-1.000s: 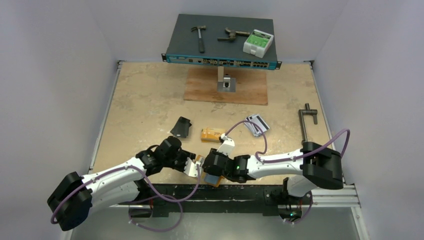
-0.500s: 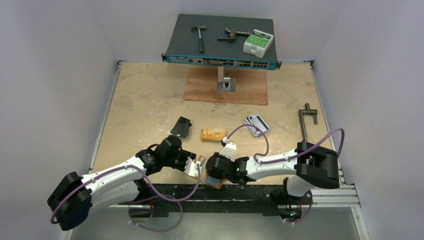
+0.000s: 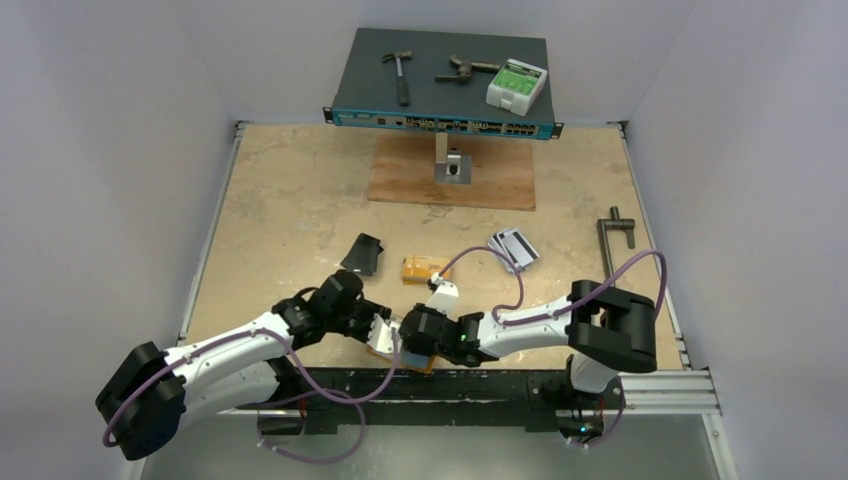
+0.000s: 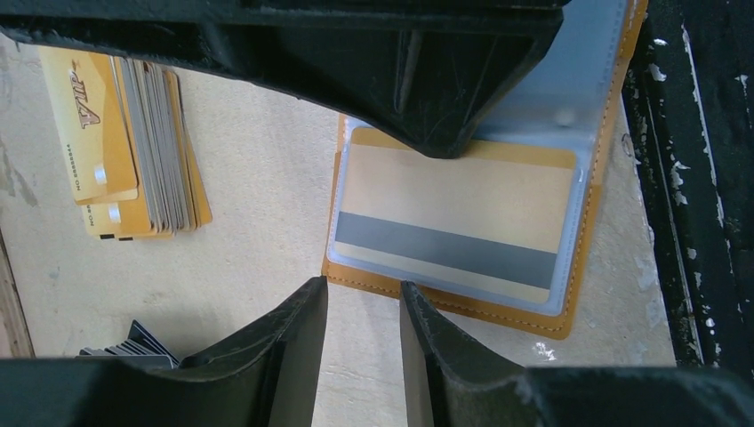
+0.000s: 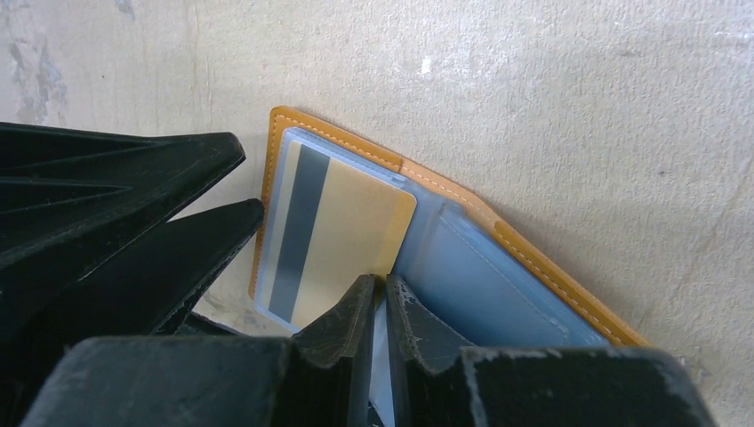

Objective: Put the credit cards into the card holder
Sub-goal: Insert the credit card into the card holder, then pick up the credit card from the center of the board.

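The orange card holder point(image 5: 533, 267) lies open at the table's near edge, and a bit of it shows in the top view point(image 3: 424, 364). A yellow credit card point(image 4: 453, 222) with a dark stripe sits inside a clear sleeve point(image 5: 347, 227). My right gripper point(image 5: 380, 286) is shut on a thin clear sleeve leaf right beside that card's edge. My left gripper point(image 4: 360, 298) is open and empty, just off the holder's stitched edge; its fingers point(image 5: 151, 191) show dark at the left. In the top view both grippers meet, left point(image 3: 385, 338), right point(image 3: 412, 345).
A yellow-orange card stack point(image 3: 425, 268) lies behind the grippers, and it also shows in the left wrist view point(image 4: 133, 133). Silver cards point(image 3: 514, 247) lie to the right and fanned black cards to the left. A wooden board point(image 3: 400, 175), a network switch point(image 3: 440, 80) and a metal bar point(image 3: 612, 245) stand further off.
My right arm has slid left along the near edge, bringing its gripper closer against my left gripper over the holder. The left arm has barely moved.
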`<state>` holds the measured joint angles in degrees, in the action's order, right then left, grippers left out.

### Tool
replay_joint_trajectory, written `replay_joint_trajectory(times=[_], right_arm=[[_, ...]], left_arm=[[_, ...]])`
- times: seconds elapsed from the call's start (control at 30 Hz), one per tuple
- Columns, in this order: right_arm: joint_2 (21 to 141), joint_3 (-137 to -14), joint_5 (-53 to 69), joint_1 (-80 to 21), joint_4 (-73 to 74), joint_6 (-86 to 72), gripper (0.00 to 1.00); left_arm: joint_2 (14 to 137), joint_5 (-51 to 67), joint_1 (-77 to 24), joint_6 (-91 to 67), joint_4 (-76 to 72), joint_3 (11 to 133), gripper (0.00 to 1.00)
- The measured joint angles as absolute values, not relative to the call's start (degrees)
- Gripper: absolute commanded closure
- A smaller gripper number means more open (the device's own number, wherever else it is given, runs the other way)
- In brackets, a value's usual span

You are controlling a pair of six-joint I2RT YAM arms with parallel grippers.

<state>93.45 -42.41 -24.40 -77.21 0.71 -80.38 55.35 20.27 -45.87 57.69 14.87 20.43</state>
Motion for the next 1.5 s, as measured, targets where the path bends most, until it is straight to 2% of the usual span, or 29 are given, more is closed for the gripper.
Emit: replay_joint_trajectory(times=[0.23, 0.37, 0.7, 0.77, 0.83, 0.93, 1.03, 1.17, 1.3, 1.43, 1.5], right_arm=[[93.3, -40.8, -24.4, -77.1, -4.9, -78.7, 0.87], [93.4, -40.6, -23.2, -76.7, -11.2, -77.0, 0.81], [92.9, -36.5, -20.9, -75.7, -18.9, -76.4, 0.78], [89.8, -34.1, -20.9, -74.9, -18.4, -76.4, 0.72], [84.9, -32.0, -20.9, -73.3, -16.9, -76.0, 0.67], [76.7, -31.2, -21.5, -70.1, -13.2, -74.1, 0.48], [67.8, -32.1, -22.5, -66.2, -8.0, -70.8, 0.37], [59.0, -36.6, -24.2, -60.3, 0.1, -64.9, 0.31], [55.4, -41.6, -24.7, -53.7, 8.0, -61.8, 0.22], [52.7, -41.6, -24.6, -45.1, 12.9, -60.5, 0.17], [51.4, -40.1, -24.3, -39.8, 13.8, -60.1, 0.03]], left_arm=[[55.1, 20.4, -46.2, 57.7, 13.0, 19.8, 0.66], [55.2, 20.3, -47.0, 58.0, 12.9, 19.1, 0.66], [55.2, 19.4, -47.0, 57.7, 12.9, 19.0, 0.68], [55.2, 18.7, -47.0, 57.2, 13.1, 19.2, 0.67], [55.2, 17.3, -47.0, 56.1, 14.0, 20.1, 0.61], [55.2, 15.1, -46.8, 53.3, 17.0, 23.7, 0.5], [55.2, 13.9, -46.1, 49.3, 20.8, 29.7, 0.44], [55.2, 12.8, -45.1, 44.0, 26.3, 38.7, 0.39], [55.8, 11.7, -44.8, 40.8, 31.5, 44.5, 0.35], [58.0, 11.2, -43.7, 38.8, 37.5, 48.9, 0.33], [58.7, 11.4, -42.5, 37.9, 39.3, 49.8, 0.31]])
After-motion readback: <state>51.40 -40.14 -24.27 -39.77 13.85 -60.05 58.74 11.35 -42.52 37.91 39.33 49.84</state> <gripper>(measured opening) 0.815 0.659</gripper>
